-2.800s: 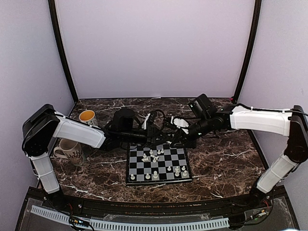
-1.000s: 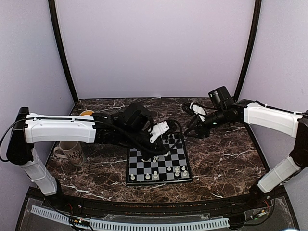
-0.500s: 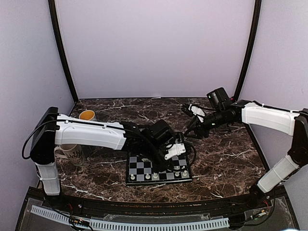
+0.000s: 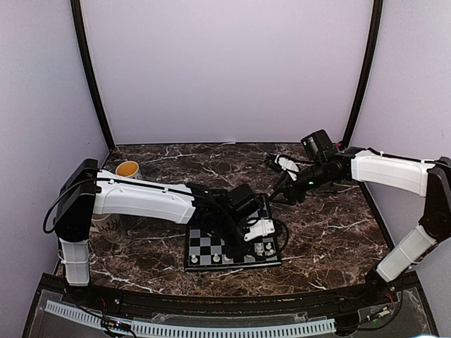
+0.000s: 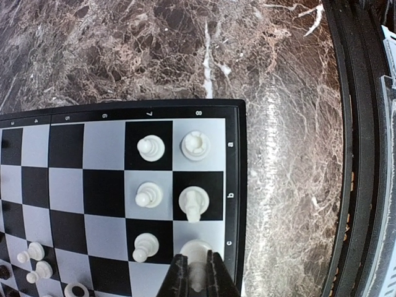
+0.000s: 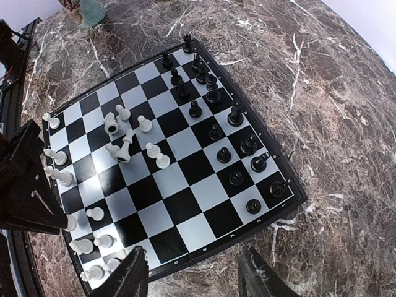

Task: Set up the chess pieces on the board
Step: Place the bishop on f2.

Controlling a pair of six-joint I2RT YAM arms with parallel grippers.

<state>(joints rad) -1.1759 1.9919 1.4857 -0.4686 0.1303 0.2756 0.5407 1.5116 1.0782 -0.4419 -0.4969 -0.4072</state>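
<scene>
The left gripper, pinching an upright white piece, hangs over a rim square of the board, at 6 o'clock from the next white piece.

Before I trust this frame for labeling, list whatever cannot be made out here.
- Top view: the left arm covers the far part of the board; the chess pieces showing are too small to name.
- Left wrist view: the bottom edge cuts off the left gripper, so whether it clamps the white piece is unclear.
- Right wrist view: the left arm hides board squares at the left edge.
</scene>
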